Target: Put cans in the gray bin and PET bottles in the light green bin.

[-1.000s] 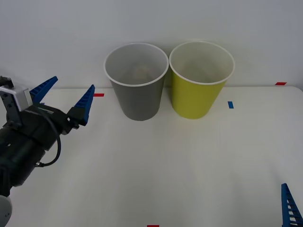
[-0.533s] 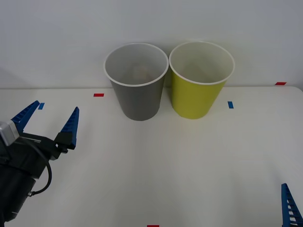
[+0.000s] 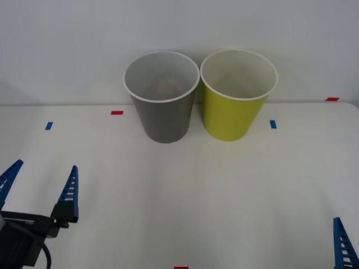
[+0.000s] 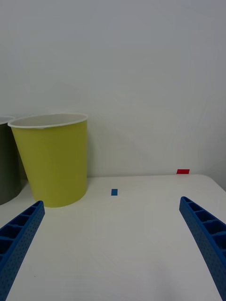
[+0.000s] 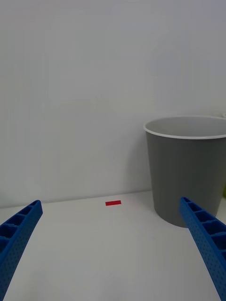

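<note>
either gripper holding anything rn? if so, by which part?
Nothing is held. The left gripper is open and empty at the table's near left; the right gripper is open and empty at the near right.

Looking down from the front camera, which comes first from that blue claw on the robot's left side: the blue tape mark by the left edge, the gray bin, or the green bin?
From the left gripper:
1. Blue tape mark, left edge.
2. Gray bin, centre back.
3. Light green bin, right of the gray one.
</note>
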Available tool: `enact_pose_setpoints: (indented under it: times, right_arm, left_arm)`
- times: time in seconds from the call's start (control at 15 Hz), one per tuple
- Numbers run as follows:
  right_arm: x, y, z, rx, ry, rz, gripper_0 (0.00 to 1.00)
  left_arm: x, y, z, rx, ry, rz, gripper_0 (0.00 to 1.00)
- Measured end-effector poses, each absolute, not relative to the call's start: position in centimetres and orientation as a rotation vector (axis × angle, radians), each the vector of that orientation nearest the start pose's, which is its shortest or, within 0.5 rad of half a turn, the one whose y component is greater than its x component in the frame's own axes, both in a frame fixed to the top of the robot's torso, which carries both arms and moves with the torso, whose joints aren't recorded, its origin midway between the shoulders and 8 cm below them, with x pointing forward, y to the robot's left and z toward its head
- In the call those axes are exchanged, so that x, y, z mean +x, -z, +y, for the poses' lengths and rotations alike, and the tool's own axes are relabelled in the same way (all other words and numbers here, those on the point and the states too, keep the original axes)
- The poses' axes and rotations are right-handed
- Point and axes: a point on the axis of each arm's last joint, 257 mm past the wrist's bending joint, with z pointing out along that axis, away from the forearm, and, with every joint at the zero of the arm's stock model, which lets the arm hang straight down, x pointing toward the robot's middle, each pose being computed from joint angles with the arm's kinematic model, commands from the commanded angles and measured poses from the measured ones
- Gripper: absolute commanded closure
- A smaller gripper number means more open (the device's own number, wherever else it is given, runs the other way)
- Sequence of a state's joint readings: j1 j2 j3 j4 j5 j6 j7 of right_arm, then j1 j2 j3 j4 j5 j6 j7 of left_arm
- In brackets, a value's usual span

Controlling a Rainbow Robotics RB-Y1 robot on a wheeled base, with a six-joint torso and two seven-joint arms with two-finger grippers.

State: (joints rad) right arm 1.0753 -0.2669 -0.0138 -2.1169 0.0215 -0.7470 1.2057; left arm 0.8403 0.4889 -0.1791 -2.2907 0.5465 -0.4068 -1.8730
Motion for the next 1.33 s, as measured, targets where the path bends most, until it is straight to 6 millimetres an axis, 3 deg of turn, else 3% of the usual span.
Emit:
enact_pose_setpoints:
  times: [0.27,0.73,1.33]
  right_arm:
    - [22.8,16.1,-31.5,0.004,-0.022,1.344,0.0]
    - [22.8,16.1,-31.5,0.004,-0.022,1.344,0.0]
    - [22.8,16.1,-31.5,0.004,-0.022,1.344,0.0]
  left_arm:
    - [28.0,15.9,27.2,0.072,-0.026,1.373,0.0]
    - [23.7,17.8,27.7,0.051,-0.074,1.442,0.0]
    - [23.1,18.2,27.9,0.045,-0.082,1.457,0.0]
